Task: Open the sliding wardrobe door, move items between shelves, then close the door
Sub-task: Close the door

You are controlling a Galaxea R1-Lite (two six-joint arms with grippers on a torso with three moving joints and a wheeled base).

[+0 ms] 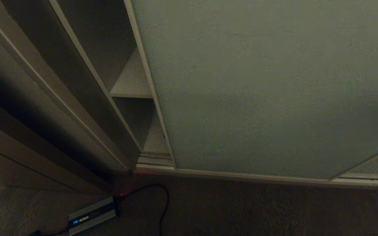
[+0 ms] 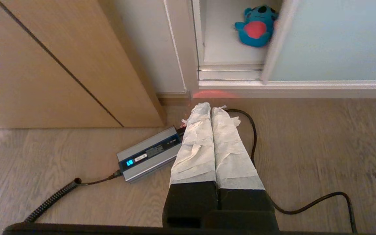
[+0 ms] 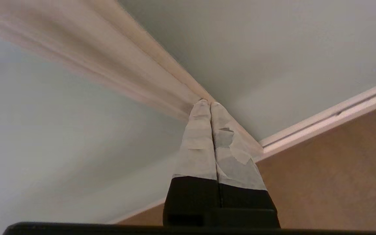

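- The left gripper [image 2: 211, 109] hangs low over the floor; its two white-taped fingers [image 2: 196, 147] are pressed together, clenched on nothing and touching nothing.
- The right gripper [image 3: 206, 103] also has its two taped fingers [image 3: 198, 143] closed flat against each other, holding nothing. Their tips sit right at a pale metal frame strip [image 3: 148, 65] running between grey-green panels; whether they actually touch it cannot be told.
- Just beside the left fingers lies one silver-grey rectangular power brick [image 2: 148, 153] with a small blue lit display, on the brown wood-grain floor [image 2: 321, 147]. One coiled black lead leaves its near end, and one smooth black cable [image 2: 253, 130] loops behind the fingers.
- Beyond the left fingertips is the wardrobe's pale bottom track [image 2: 230, 70], with a faint red glow on the sill in front of it.
- Farther still, one teal-blue plush toy with a red belly [image 2: 256, 27] sits on the lowest white shelf [image 2: 220, 45], partly hidden by the door's edge.
- The tall matte grey-green sliding wardrobe door [image 1: 267, 88] covers most of the opening, leaving a narrow gap at its left edge.
- In the head view, two white shelves [image 1: 131, 82] show through that gap.
- To the left of the wardrobe stands a brown wooden door casing [image 2: 44, 65].
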